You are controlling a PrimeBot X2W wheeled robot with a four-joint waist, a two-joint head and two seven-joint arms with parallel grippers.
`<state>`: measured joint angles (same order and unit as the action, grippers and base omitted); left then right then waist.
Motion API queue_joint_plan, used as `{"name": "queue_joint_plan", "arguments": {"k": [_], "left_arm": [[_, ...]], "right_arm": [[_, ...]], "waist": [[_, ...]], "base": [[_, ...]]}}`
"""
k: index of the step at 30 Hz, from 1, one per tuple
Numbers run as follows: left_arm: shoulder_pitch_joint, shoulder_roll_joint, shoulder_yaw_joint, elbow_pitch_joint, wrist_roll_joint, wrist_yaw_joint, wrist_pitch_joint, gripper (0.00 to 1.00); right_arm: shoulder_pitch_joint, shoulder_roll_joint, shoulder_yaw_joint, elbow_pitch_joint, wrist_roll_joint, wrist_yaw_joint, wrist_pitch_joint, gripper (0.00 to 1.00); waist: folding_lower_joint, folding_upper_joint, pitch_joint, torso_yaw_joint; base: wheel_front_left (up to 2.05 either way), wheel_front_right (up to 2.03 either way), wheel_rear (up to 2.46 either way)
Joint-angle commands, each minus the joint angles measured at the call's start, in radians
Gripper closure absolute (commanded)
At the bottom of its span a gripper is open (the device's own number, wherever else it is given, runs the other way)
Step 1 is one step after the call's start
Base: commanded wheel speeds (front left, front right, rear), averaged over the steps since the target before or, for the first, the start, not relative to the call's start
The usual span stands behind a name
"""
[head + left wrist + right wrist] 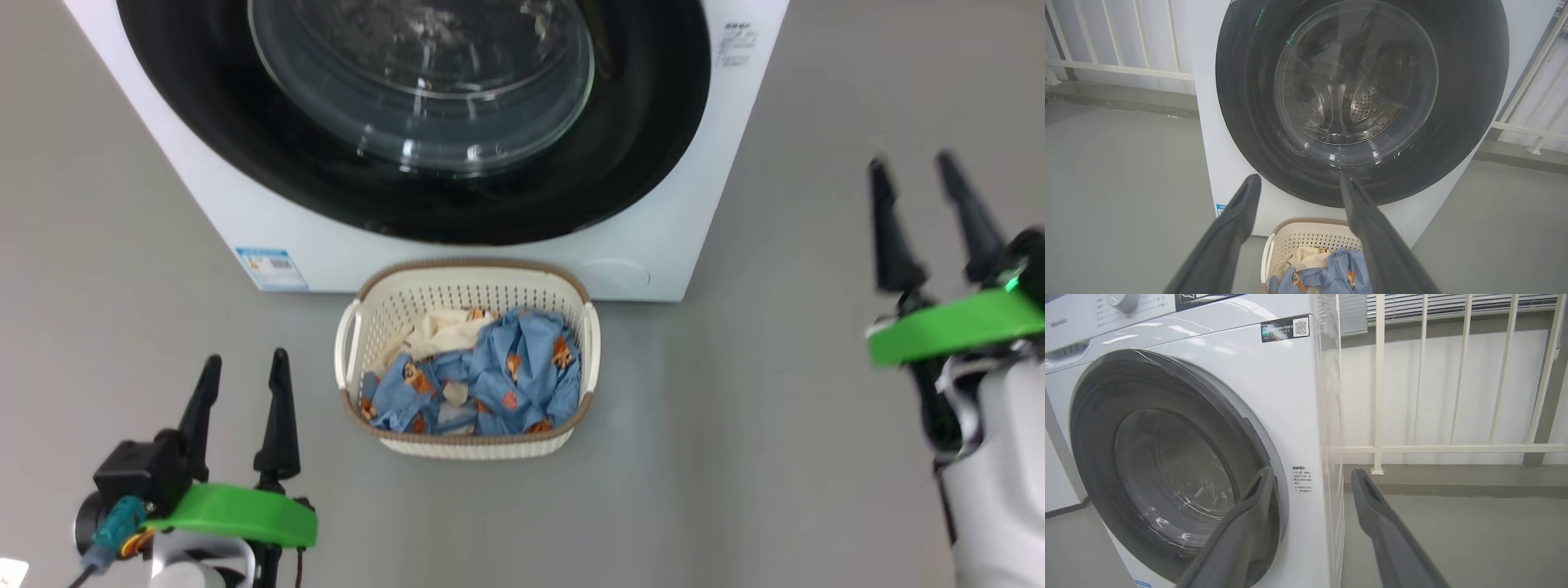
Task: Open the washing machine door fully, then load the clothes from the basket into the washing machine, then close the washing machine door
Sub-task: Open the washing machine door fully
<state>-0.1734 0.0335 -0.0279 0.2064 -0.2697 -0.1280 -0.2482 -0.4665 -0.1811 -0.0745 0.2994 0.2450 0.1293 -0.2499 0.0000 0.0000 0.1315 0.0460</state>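
The white washing machine (245,220) fills the top of the head view, and its glossy black door (653,147) with the bulging glass window lies flat against the front. On the grey floor before it stands the cream basket (465,282), holding the blue animal-print and cream clothes (490,371). My left gripper (246,369) is open, low and left of the basket. To the right of the machine my right gripper (913,175) is raised and open. In the left wrist view the door (1461,81) faces my open left gripper (1299,181) above the basket (1306,237). The right wrist view shows the door (1098,416) and my open right gripper (1312,475) near its right rim.
A white railing (1380,396) and a pale wall stand behind and to the right of the machine. Another stretch of railing (1118,53) runs to its left. A blue label (272,268) is stuck on the machine's lower left front. Grey floor (775,425) spreads around the basket.
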Motion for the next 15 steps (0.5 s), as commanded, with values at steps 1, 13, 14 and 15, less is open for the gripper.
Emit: {"name": "queue_joint_plan", "arguments": {"k": [1,13,14,15], "left_arm": [[-0.047,0.017,0.033,-0.030,-0.002,-0.002,-0.014,0.00],[-0.100,0.017,0.028,-0.051,0.004,-0.003,-0.014,0.00],[-0.104,0.017,0.027,-0.054,0.003,-0.003,-0.014,0.00],[-0.108,0.017,0.025,-0.057,0.002,-0.003,-0.014,0.00]], "right_arm": [[-0.052,-0.013,0.006,-0.026,0.032,0.001,-0.012,0.76],[-0.290,-0.098,0.041,0.153,0.432,0.001,0.014,1.00],[-0.311,-0.105,0.050,0.172,0.481,0.001,0.033,1.00],[-0.332,-0.114,0.058,0.188,0.523,0.001,0.052,1.00]], "waist": [[0.0000,0.0000,0.047,0.017],[0.0000,0.0000,0.167,0.054],[0.0000,0.0000,0.176,0.056],[0.0000,0.0000,0.184,0.059]], "base": [[0.00,0.00,0.00],[0.00,0.00,0.00],[0.00,0.00,0.00],[0.00,0.00,0.00]]}}
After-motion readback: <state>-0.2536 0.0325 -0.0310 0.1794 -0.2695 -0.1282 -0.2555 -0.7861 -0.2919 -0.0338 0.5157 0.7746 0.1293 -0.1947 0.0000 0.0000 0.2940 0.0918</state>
